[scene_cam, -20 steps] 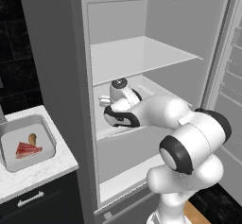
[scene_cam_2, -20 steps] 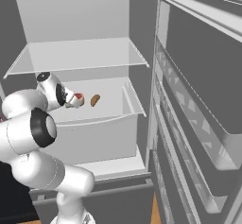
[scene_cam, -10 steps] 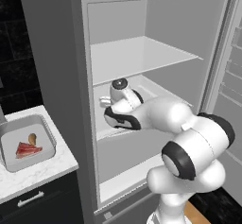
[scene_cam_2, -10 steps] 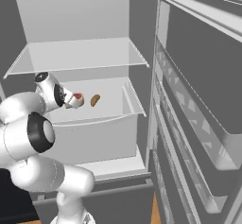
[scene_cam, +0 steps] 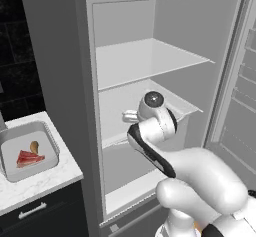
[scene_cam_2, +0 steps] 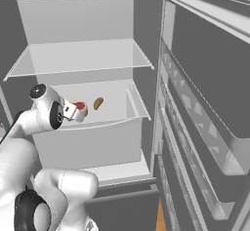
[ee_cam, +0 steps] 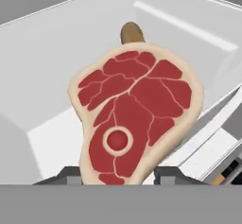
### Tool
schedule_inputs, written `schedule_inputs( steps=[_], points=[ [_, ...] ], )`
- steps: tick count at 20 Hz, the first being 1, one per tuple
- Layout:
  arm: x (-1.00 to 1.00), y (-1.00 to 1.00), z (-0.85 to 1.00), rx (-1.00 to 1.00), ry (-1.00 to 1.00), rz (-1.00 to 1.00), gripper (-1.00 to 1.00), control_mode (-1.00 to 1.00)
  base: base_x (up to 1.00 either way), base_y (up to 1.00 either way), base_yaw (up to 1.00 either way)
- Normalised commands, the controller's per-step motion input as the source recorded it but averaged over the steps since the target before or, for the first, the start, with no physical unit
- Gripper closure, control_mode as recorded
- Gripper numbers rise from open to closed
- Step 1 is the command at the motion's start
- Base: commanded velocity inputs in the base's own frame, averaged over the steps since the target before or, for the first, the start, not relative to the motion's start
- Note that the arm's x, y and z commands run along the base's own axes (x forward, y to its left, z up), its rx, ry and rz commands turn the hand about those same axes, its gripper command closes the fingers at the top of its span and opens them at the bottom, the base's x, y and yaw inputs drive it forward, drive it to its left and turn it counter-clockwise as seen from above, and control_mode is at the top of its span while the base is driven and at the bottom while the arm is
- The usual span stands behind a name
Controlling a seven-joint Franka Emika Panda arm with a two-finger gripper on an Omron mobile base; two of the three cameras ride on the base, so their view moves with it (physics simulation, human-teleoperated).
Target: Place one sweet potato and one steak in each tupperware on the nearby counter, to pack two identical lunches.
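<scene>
Holding steak [ee_cam: 134,116], tupperware [scene_cam: 27,153] part-filled

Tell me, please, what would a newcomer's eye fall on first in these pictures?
First, the red steak standing upright between the gripper fingers, close to the hand camera, inside the open fridge. Behind it a sweet potato lies in the white drawer. Left of the fridge, a tupperware on the counter already holds one steak and one sweet potato.

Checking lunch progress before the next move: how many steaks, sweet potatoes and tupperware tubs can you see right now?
Steaks: 2, one in the gripper at the fridge, one in the tub.
Sweet potatoes: 2.
Tupperware: 1.
Total: 5.
</scene>
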Motion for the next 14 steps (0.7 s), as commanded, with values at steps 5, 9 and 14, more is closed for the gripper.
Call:
schedule_inputs(
  steps=[5,9,14],
  points=[
    [-0.6,-0.79,1.0,-0.06,0.09,0.1,1.0,-1.0,0.0,0.0,0.0],
    [-0.68,-0.55,0.86,-0.09,0.24,0.14,1.0,-1.0,0.0,0.0,0.0],
    [-0.72,-0.26,0.48,-0.07,0.34,0.13,1.0,-1.0,0.0,0.0,0.0]
  ],
)
